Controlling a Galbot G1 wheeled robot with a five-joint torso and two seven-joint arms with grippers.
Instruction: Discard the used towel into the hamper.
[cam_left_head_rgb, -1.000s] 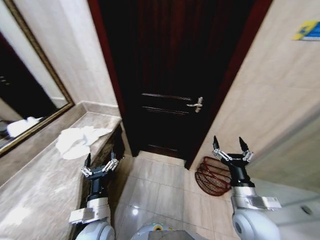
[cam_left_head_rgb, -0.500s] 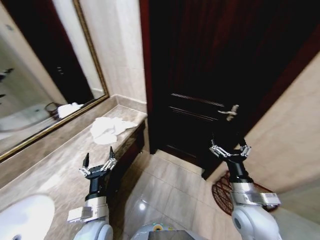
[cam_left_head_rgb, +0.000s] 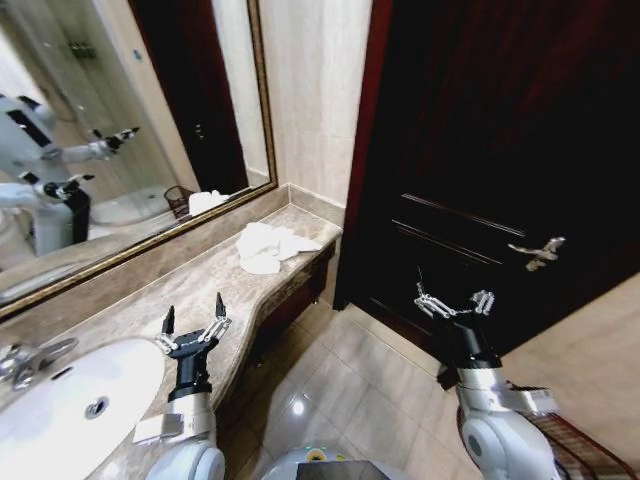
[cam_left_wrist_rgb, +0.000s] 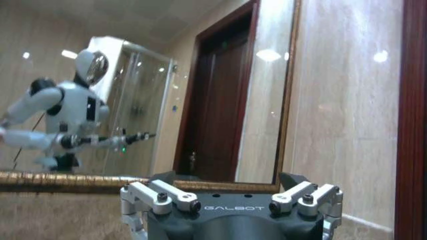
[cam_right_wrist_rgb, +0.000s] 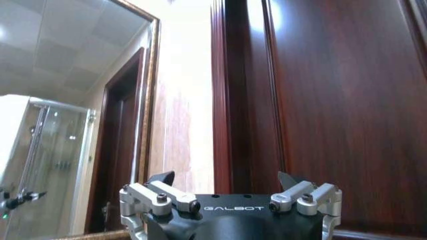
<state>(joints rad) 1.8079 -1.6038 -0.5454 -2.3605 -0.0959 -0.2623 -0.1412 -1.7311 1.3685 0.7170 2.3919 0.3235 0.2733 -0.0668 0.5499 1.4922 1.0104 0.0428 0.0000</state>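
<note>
Head view: crumpled white towel (cam_left_head_rgb: 264, 246) lies on the beige marble vanity counter (cam_left_head_rgb: 150, 300), at the counter's far end, next to the dark wooden door (cam_left_head_rgb: 500, 150) and just below the gold-framed wall mirror (cam_left_head_rgb: 100, 130). Nothing is touching the towel.

Left gripper (cam_left_head_rgb: 193, 322) is raised over the counter, between the towel and the white oval sink basin (cam_left_head_rgb: 70, 400), well short of the towel. Fingers spread wide, nothing between them. The left wrist view agrees: left gripper (cam_left_wrist_rgb: 230, 192) with jaws apart and empty, pointed at the mirror, robot's own reflection in the glass.

Right gripper (cam_left_head_rgb: 453, 302) is off the counter on the door side, held up in front of the door's lower panels, below the silver lever door handle (cam_left_head_rgb: 537, 250). Fingers apart, holding nothing. Right wrist view: right gripper (cam_right_wrist_rgb: 230, 190) open and empty, facing the door frame and mirror edge.

Dark reddish-brown openwork hamper (cam_left_head_rgb: 580, 452): only a slice of its ribs and rim visible, on the floor behind the right arm, far side of the door from the counter and well apart from the towel.

Chrome tap (cam_left_head_rgb: 30, 358) sits at the sink's mirror side.
</note>
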